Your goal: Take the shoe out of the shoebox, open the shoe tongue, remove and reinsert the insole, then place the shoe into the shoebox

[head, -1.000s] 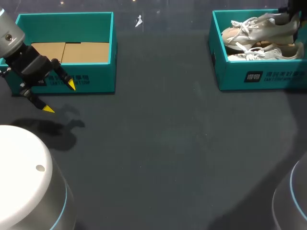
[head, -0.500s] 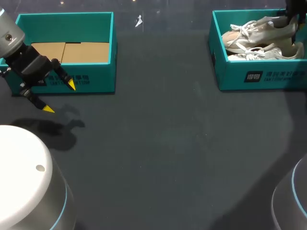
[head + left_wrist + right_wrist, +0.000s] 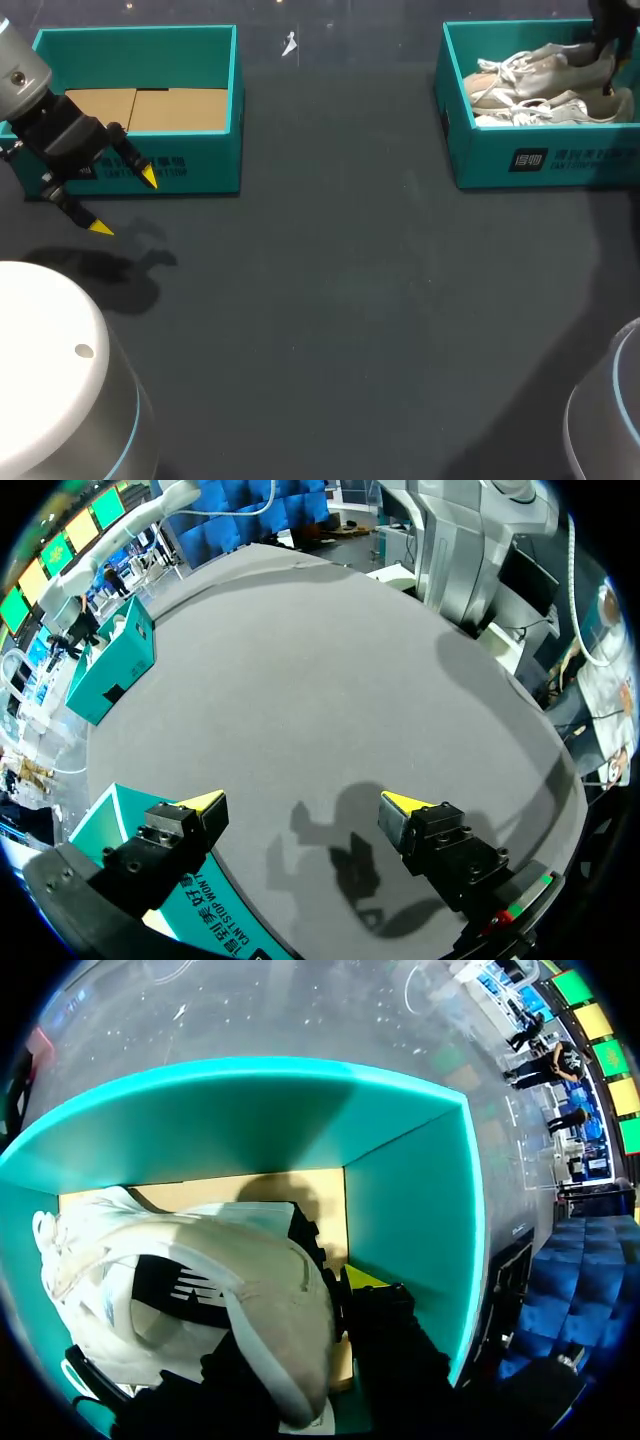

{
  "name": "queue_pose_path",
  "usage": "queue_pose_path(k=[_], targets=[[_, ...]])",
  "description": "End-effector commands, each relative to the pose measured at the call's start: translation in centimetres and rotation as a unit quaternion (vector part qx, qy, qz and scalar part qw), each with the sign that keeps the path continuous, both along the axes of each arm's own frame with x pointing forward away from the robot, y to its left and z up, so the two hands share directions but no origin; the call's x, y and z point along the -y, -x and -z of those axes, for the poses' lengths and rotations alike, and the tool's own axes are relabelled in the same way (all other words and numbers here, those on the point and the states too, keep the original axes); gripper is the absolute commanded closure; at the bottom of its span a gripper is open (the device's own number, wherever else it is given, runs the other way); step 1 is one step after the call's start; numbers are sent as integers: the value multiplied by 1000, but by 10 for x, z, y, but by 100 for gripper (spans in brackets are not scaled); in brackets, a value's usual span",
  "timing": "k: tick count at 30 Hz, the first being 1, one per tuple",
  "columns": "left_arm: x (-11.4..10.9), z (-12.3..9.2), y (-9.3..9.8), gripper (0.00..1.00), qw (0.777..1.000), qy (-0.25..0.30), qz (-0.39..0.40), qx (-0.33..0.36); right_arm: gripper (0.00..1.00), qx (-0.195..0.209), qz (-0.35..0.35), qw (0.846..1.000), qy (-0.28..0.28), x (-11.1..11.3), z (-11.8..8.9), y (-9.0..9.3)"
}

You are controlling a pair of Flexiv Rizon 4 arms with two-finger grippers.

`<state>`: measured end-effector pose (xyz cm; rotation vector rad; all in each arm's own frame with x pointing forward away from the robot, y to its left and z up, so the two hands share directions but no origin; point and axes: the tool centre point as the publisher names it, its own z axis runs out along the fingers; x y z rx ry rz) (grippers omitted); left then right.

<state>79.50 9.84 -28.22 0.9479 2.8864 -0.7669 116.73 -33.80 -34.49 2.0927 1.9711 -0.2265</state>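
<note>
Right gripper [image 3: 606, 55] clamped on shoe [image 3: 545, 68] heel inside far-right shoebox [image 3: 520, 160]; left gripper [image 3: 124, 203], jaws apart, beside far-left box [image 3: 135, 60].

shoebox [image 3: 410, 1190]: teal walls, with a brown cardboard floor.
shoe [image 3: 230, 1280]: white, lying inside the shoebox, heel end nearest the pincer.
pincer [image 3: 348, 1302]: dark, right against the shoe's heel, mostly hidden by it.

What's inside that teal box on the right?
Two pale laced shoes: the rear shoe, held at its heel by the right gripper, and the front shoe. A patch of the box's brown floor shows; the shoes cover the rest.
</note>
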Motion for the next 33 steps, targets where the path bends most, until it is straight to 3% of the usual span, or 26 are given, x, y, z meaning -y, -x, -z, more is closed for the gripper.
queue_pose_path(k=[1,15,19,33], targets=[[-1,-1,1,0,1000,-1,0,1,100,-12,2,1000,-6,0,5,-8],[-1,-1,1,0,1000,-1,0,1,100,-33,-3,999,-23,-3,20,-3],[-1,-1,1,0,1000,-1,0,1,84,-38,-2,999,-25,-3,23,-2],[-1,-1,1,0,1000,-1,0,1,72,-38,2,999,-30,1,21,2]])
